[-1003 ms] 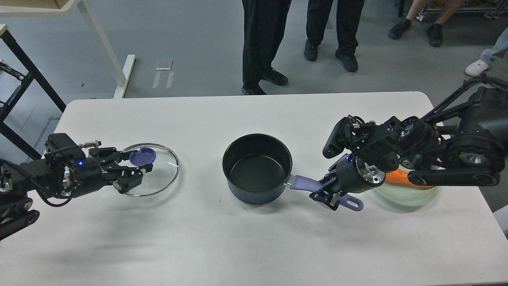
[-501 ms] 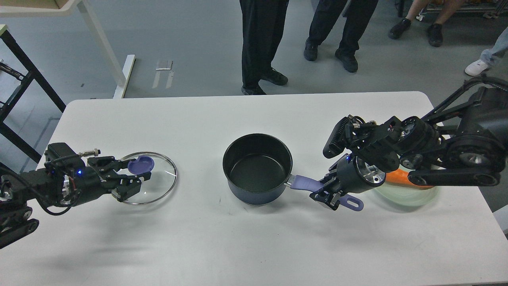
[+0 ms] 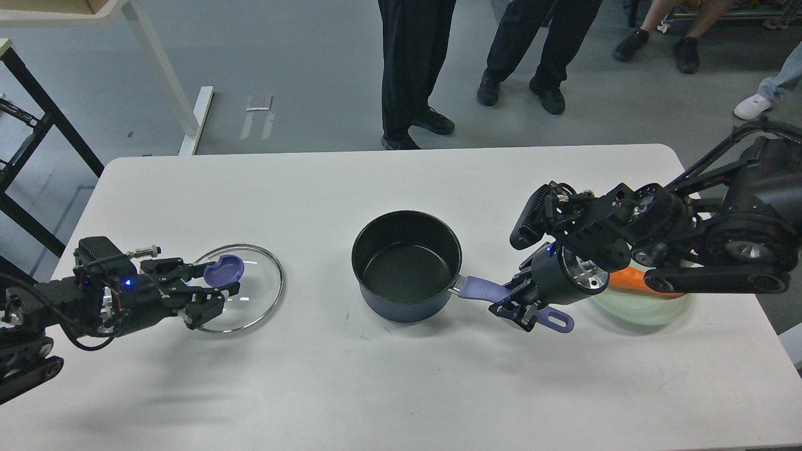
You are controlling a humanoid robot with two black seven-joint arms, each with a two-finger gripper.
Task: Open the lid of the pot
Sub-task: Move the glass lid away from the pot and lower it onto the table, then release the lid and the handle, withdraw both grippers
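The dark pot (image 3: 406, 263) stands open at the table's middle, its purple handle (image 3: 482, 289) pointing right. My right gripper (image 3: 519, 309) is shut on that handle around its middle. The glass lid (image 3: 257, 294) with a purple knob (image 3: 224, 270) sits left of the pot, well apart from it, low at the table's surface; I cannot tell whether it rests on it. My left gripper (image 3: 219, 286) comes in from the left, and its fingers close around the knob.
A pale green plate (image 3: 651, 310) with an orange object (image 3: 626, 280) lies under my right arm at the right. The white table (image 3: 388, 388) ends near the people's legs (image 3: 413, 69) at the back. A table frame (image 3: 37, 119) stands at the far left.
My left gripper has moved toward me with the lid, and the lid has come lower and nearer. The right gripper and the pot have not moved. A person behind has shifted feet.
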